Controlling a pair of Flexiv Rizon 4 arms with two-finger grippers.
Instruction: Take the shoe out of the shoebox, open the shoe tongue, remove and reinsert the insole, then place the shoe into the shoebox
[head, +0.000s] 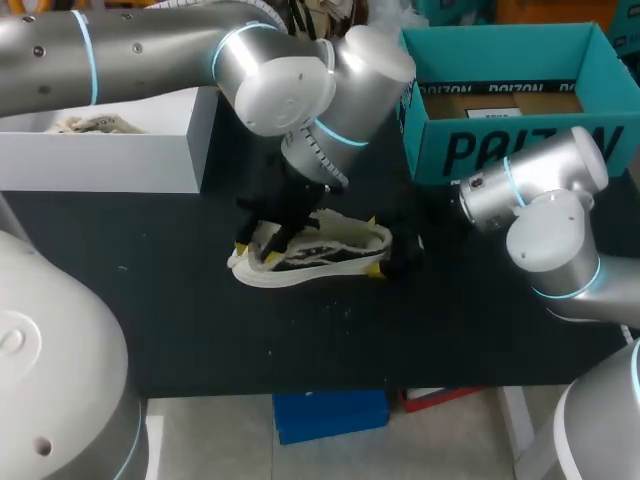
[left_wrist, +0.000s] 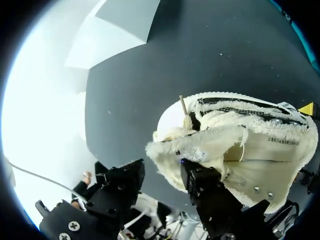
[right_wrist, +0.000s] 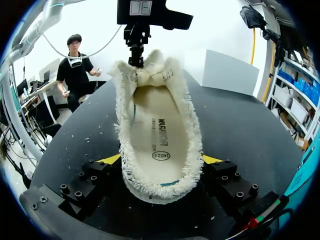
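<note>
On the dark table (head: 200, 330), near the teal shoebox (head: 520, 150), the shoe (head: 310, 255) sits with the right gripper (right_wrist: 161, 160) clamped across its heel and the left gripper (left_wrist: 162, 172) at the tongue (right_wrist: 145, 75), its grip not discernible; opening the tongue seems in hand, and next the insole (right_wrist: 152, 135), lying inside, needs pinching out.

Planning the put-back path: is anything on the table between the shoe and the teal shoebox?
Nothing loose lies between them. The shoe sits just short of the teal shoebox, which is open on top. Only my right arm occupies that stretch, with the right gripper closed on the shoe's heel.
</note>
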